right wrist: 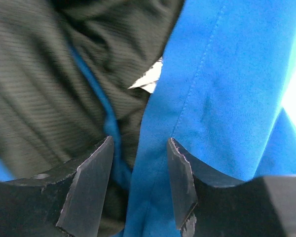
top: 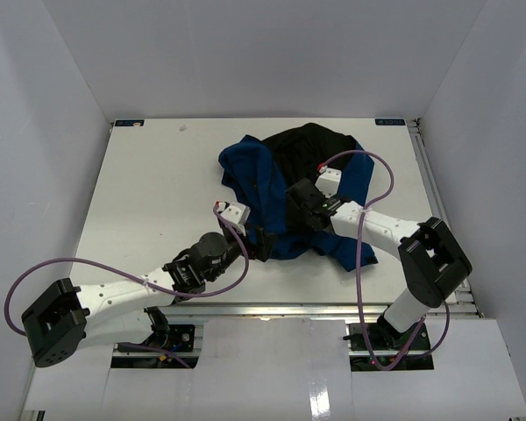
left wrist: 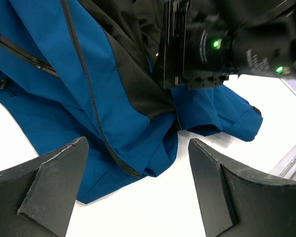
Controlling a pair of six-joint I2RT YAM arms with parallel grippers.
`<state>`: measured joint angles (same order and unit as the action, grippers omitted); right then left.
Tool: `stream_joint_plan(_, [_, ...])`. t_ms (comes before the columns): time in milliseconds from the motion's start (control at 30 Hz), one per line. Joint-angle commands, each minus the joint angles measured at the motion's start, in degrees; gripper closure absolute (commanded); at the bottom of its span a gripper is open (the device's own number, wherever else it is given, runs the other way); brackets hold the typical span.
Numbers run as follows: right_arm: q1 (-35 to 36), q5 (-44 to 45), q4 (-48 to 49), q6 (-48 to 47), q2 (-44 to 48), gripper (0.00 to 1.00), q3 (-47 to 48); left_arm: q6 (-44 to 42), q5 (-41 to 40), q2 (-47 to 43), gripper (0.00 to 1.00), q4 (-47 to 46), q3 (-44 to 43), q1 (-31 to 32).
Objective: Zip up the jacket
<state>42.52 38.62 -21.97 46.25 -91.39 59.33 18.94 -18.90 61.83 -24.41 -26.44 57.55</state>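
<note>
The royal-blue jacket (top: 272,180) lies crumpled at the table's middle, with its black lining (top: 311,158) turned up. My left gripper (top: 251,235) is open wide just in front of the jacket's near hem. In the left wrist view, the left gripper (left wrist: 138,177) frames the hem and the bottom end of the dark zipper (left wrist: 123,165). My right gripper (top: 300,198) rests over the jacket's middle. In the right wrist view, the right gripper (right wrist: 138,173) is open with a blue fabric edge (right wrist: 158,148) between its fingers. The black lining (right wrist: 44,84) and a small white label (right wrist: 149,79) lie beyond.
The white table (top: 158,184) has grey walls on the left, back and right. A metal rail (top: 272,307) runs along the near edge. The right arm's black wrist body (left wrist: 227,44) hangs close above the jacket in the left wrist view.
</note>
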Motion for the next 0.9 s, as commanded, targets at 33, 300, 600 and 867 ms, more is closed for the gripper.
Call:
stream_joint_plan(33, [0.5, 5.8, -5.8, 4.4, 0.5, 0.5, 1.1, 0.0, -0.3, -2.1, 0.07, -0.2, -0.3, -0.2])
stream_joint_plan(300, [0.5, 6.7, -5.4, 3.0, 3.3, 0.8, -1.8, 0.0, -0.6, -2.4, 0.07, -0.2, -0.1, -0.2])
stream_joint_plan(600, [0.5, 5.2, -2.5, -0.9, 7.1, 0.92, -5.4, -0.2, -0.9, -1.1, 0.07, -0.3, -0.4, -0.2])
stream_joint_plan(867, [0.5, -6.4, 17.0, -17.7, 25.5, 0.92, -21.6, 0.7, 9.1, -1.2, 0.07, -1.8, -1.1, -0.5])
